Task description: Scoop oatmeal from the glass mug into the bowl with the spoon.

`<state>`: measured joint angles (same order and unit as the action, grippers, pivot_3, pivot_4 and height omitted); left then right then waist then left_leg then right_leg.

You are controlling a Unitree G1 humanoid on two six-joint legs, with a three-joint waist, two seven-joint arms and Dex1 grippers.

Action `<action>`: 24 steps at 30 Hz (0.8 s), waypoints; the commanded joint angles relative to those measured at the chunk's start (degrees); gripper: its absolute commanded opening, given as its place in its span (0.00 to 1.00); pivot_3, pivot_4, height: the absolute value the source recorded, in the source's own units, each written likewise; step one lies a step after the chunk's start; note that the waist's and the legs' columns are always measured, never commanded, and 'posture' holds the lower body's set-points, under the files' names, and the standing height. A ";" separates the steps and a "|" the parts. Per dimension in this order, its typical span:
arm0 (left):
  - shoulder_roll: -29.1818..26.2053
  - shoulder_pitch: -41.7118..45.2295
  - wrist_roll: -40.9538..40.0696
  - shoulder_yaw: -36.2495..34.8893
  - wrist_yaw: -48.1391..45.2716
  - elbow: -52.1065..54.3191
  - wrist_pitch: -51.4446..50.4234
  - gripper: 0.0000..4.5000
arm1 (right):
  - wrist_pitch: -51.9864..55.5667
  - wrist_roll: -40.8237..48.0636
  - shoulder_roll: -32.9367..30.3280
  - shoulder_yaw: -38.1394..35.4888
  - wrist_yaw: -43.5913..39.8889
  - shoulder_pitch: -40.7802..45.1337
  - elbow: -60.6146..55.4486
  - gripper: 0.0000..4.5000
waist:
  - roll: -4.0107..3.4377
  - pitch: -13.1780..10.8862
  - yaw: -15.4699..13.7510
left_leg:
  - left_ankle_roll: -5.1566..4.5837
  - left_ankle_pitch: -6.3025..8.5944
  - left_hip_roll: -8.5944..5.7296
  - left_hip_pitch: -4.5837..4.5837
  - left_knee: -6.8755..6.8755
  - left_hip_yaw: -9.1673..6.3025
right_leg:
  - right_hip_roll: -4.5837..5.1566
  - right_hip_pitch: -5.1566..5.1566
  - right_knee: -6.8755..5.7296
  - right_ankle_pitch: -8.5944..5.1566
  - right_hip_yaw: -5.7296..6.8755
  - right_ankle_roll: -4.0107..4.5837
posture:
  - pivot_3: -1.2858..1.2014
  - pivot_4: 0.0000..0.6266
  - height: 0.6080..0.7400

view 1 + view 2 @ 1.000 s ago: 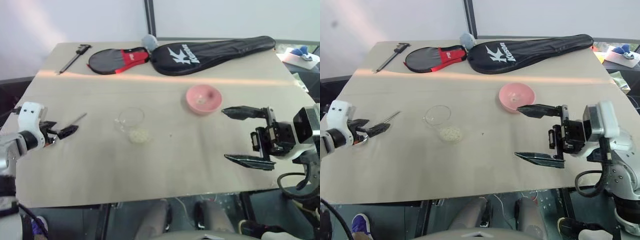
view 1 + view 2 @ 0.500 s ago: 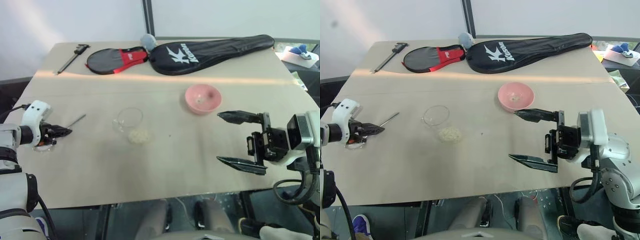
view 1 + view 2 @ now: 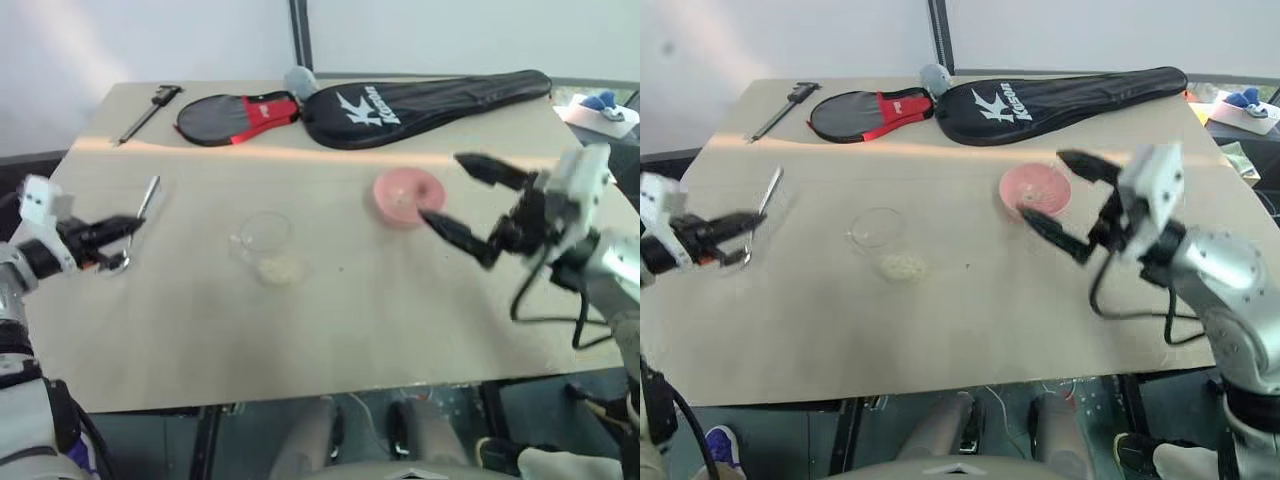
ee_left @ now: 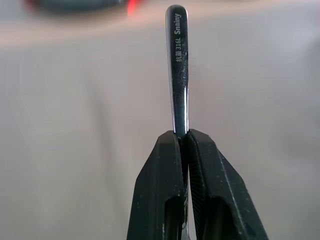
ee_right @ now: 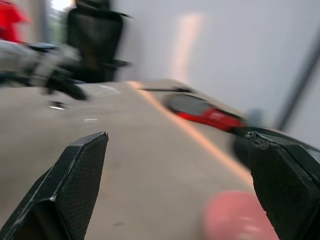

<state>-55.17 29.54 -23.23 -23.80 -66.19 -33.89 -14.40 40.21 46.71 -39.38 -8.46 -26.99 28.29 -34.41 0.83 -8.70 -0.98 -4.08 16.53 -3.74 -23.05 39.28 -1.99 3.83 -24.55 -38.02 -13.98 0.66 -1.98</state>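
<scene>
Oatmeal (image 3: 281, 268) lies in a small pile at the bottom of the glass mug (image 3: 262, 233). A bit of pale stuff may sit in the pink bowl (image 3: 404, 196), off at 3 o'clock of the mug, but I cannot tell for sure. The left gripper (image 4: 183, 142) is pinching the spoon (image 4: 178, 65) by its thin handle, far out at 9 o'clock of the mug. The right gripper (image 3: 462, 204) is spread wide and holds nothing, just at 3 o'clock of the bowl. So the spoon is picked up, but I think the scooping is not done yet.

Glossy metal spoon (image 4: 178, 70); clear glass mug (image 3: 262, 233)
</scene>
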 commanded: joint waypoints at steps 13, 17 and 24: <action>15.27 18.70 2.76 14.57 10.23 26.41 12.52 0.02 | 18.23 14.57 26.26 1.14 14.78 37.70 29.44 1.00 | 0.03 0.01 3.02 | 0.05 -0.05 -0.02 0.01 -0.13 0.06 | -0.23 -0.14 0.01 0.00 0.04 -0.01 | 0.52 0.24 1.00; 16.87 18.75 1.90 15.44 9.39 26.97 13.55 0.02 | 17.77 13.62 28.54 1.39 15.23 39.73 31.69 1.00 | 0.02 0.01 3.41 | 0.07 -0.07 -0.02 0.02 -0.06 0.07 | -0.24 -0.12 -0.06 0.00 0.03 -0.01 | 0.52 0.24 1.00; 18.07 17.22 1.15 16.23 8.36 30.10 12.93 0.00 | 17.17 12.54 28.99 0.27 15.28 39.73 32.85 0.95 | 0.02 0.01 3.35 | 0.14 -0.11 -0.02 0.05 -0.02 0.06 | -0.23 -0.15 -0.29 0.00 0.00 -0.01 | 0.52 0.24 1.00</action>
<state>-36.83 46.83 -20.72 -7.19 -57.70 -6.87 -2.05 58.47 58.90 -10.47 -5.80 -11.85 66.71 -0.80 0.85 -8.69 2.37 -3.93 16.42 -3.76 -23.00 39.26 -1.93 3.61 -24.70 -38.31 -13.98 0.66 -1.99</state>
